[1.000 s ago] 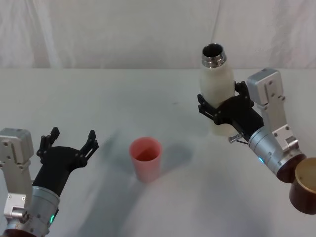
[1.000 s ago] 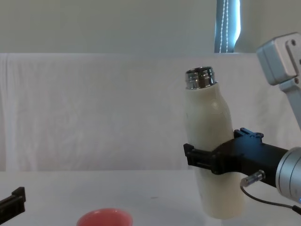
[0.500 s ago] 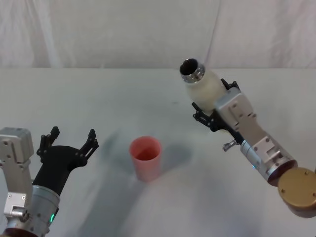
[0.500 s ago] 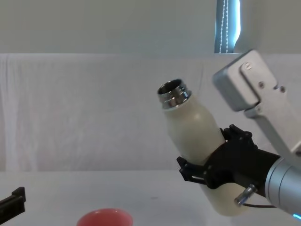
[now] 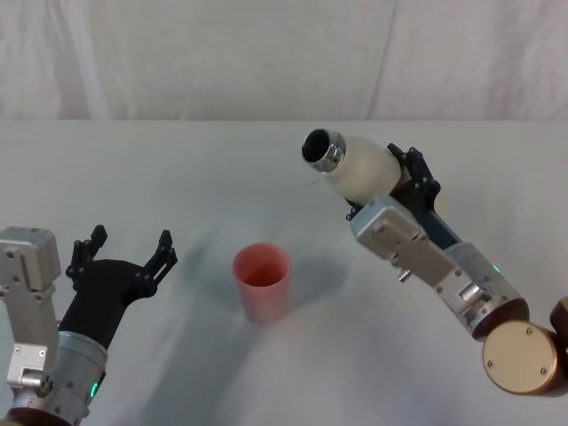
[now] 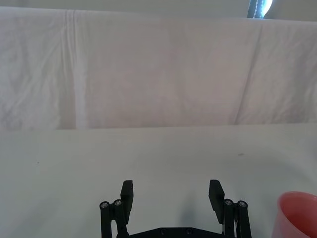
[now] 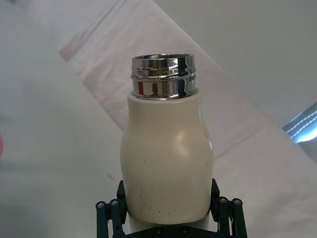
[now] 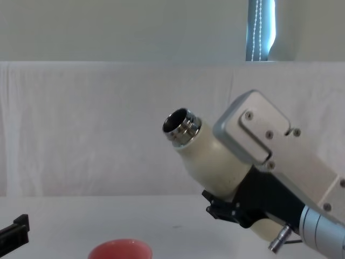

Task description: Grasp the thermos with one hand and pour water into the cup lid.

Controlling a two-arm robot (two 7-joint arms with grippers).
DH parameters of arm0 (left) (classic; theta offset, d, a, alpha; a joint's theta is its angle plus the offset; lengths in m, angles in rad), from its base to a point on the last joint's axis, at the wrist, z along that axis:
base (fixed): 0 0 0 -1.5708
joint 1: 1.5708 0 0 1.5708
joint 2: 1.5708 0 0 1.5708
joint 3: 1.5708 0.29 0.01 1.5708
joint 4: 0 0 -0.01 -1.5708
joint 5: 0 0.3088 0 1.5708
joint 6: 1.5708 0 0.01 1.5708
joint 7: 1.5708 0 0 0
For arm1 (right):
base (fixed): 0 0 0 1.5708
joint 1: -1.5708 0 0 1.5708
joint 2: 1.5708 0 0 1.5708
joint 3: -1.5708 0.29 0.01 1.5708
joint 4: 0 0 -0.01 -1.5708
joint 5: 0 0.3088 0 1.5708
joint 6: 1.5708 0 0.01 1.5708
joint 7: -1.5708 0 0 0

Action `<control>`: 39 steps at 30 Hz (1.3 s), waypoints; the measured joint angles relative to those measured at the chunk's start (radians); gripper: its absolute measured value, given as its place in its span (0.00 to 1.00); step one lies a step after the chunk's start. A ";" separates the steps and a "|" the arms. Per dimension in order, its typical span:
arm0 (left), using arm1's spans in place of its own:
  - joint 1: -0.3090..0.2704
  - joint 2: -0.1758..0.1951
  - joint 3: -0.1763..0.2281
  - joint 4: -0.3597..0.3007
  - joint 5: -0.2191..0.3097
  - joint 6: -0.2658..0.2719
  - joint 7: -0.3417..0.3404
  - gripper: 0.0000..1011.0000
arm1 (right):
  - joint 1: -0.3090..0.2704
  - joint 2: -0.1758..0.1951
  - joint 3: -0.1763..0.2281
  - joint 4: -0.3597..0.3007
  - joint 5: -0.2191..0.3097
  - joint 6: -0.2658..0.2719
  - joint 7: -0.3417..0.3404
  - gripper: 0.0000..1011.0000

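While our right black gripper (image 5: 390,182) clamps the tilted cream-white steel-necked thermos (image 5: 355,166), its mouth is beside, not above, the salmon-pink cup lid (image 5: 262,282), so water may spill; our left gripper (image 5: 124,257) waits wide open.

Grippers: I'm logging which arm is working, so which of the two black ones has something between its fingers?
The right gripper, clamped around the tilted cream thermos. The left gripper sits open and empty, left of the pink cup lid.

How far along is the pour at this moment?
Done: the right tool grips the thermos and holds it off the table. In hand: the bottle is tilted, its neck aimed toward the cup lid but not over it. Left: move over the lid and tip further; no water visible. The left tool sits open, idle.
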 joint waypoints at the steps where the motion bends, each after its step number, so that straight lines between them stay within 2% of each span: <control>1: 0.000 0.000 0.000 0.000 0.000 0.000 0.000 0.99 | -0.002 0.003 -0.003 0.000 -0.020 -0.002 -0.004 0.94; 20: 0.000 0.000 0.000 0.000 0.000 0.000 0.000 0.99 | -0.003 0.054 -0.043 0.000 -0.208 -0.031 -0.016 0.94; 39: 0.000 0.000 0.000 0.000 0.000 0.000 0.000 0.99 | 0.026 0.090 -0.098 0.020 -0.314 -0.030 -0.020 0.94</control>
